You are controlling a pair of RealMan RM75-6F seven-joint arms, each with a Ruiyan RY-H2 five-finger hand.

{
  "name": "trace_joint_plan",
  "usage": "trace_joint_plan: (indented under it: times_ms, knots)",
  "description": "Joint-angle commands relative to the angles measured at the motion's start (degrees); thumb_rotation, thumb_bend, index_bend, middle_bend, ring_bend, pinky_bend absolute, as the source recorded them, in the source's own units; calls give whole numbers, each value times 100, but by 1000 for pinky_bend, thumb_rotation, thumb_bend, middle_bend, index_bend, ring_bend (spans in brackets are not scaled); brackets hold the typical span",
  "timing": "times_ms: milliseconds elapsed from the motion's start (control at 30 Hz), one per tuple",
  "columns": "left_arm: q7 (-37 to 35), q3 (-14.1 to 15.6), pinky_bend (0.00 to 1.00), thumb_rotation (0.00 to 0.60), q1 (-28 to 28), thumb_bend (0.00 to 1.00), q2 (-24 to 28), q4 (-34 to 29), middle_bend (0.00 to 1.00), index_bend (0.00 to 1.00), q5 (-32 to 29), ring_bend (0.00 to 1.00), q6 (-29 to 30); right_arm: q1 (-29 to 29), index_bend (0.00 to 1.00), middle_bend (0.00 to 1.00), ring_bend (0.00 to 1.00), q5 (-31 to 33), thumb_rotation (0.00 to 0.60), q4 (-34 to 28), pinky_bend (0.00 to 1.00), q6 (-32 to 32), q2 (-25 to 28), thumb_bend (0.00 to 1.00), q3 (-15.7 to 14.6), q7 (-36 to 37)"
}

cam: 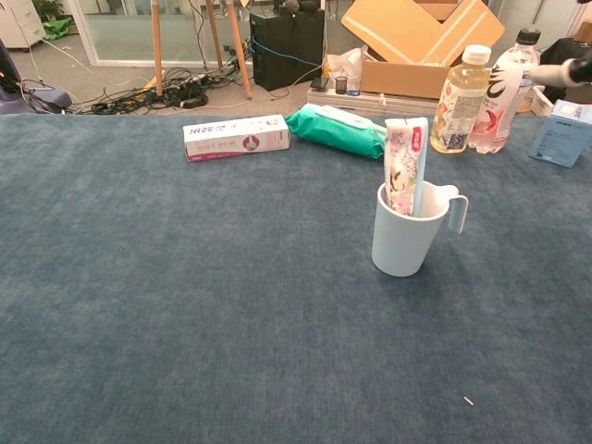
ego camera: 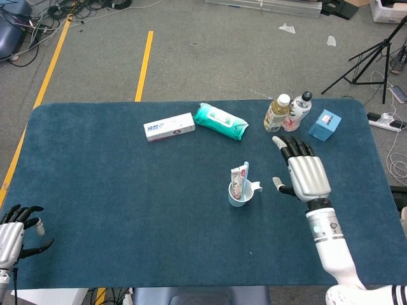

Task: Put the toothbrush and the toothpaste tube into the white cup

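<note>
The white cup (cam: 404, 239) (ego camera: 239, 196) stands upright mid-table, its handle pointing right. A pink-patterned toothpaste tube (cam: 403, 169) (ego camera: 238, 180) stands in it, leaning on the rim, and a thin toothbrush handle (cam: 418, 185) stands beside the tube inside the cup. My right hand (ego camera: 303, 173) hovers to the right of the cup, fingers spread, holding nothing; in the chest view only a fingertip (cam: 566, 72) shows at the right edge. At the table's front left corner my left hand (ego camera: 14, 230) hovers with fingers apart and nothing in it.
Along the far edge lie a white box (ego camera: 168, 127), a green wipes pack (ego camera: 220, 121), two bottles (ego camera: 278, 112) (ego camera: 299, 110) and a small blue box (ego camera: 324, 124). The blue table mat (ego camera: 114, 190) is bare to the left of the cup.
</note>
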Motion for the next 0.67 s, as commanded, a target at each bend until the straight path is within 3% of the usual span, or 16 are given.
trace_joint_plan:
  times_ms: [33,233,367,667]
  knots:
    - [113,-68,117,600,-104,150,63,-140,268,635,28,209,-44,-584,67,84,0,-796,600,-29,112,324,411,222,-543,154]
    - [220,-256,120,600,-316,150,134,-425,268,634,19,209,-95,-1396,67,74,0,-1989,600,418,112,713,657,223,-1200,582]
    - [248,-389,126,600,-452,150,172,-544,268,634,-35,209,-141,-1883,67,73,0,-2639,600,956,112,1014,599,225,-1478,919]
    - [418,-409,131,600,-524,150,203,-660,268,633,-230,209,-237,-2661,67,61,0,-3192,600,1824,112,1305,243,227,-1661,1719]
